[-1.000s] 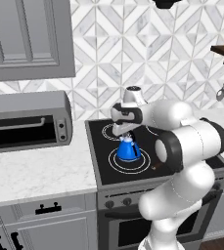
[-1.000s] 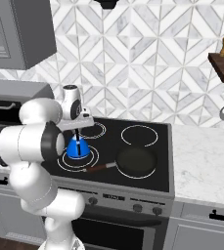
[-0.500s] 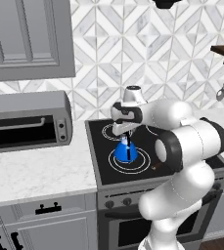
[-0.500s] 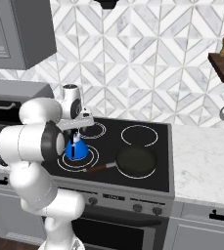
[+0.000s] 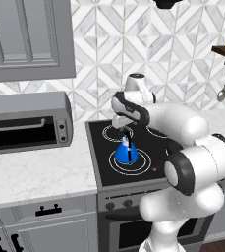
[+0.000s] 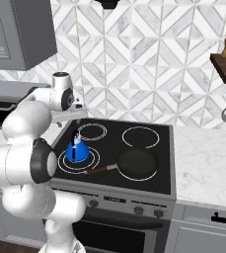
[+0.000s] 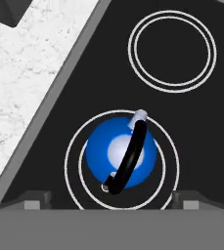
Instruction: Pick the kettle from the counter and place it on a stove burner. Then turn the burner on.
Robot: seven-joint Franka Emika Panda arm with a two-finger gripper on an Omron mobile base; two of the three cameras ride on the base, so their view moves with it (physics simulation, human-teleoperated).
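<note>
Far left in the left base view: grey toaster oven on the pale marbled counter, under a grey wall cabinet. Next rightward, black glass cooktop, with the blue kettle sitting upright inside the large double-ring stove burner, disc black, dark handle arching over the top. Directly above the kettle, gripper hanging clear of the handle, fingers spread wide with nothing between them; tips seen in the hand view flanking the burner's ring. Further right in the right base view, black frying pan on the front right of the cooktop, well apart from the kettle.
</note>
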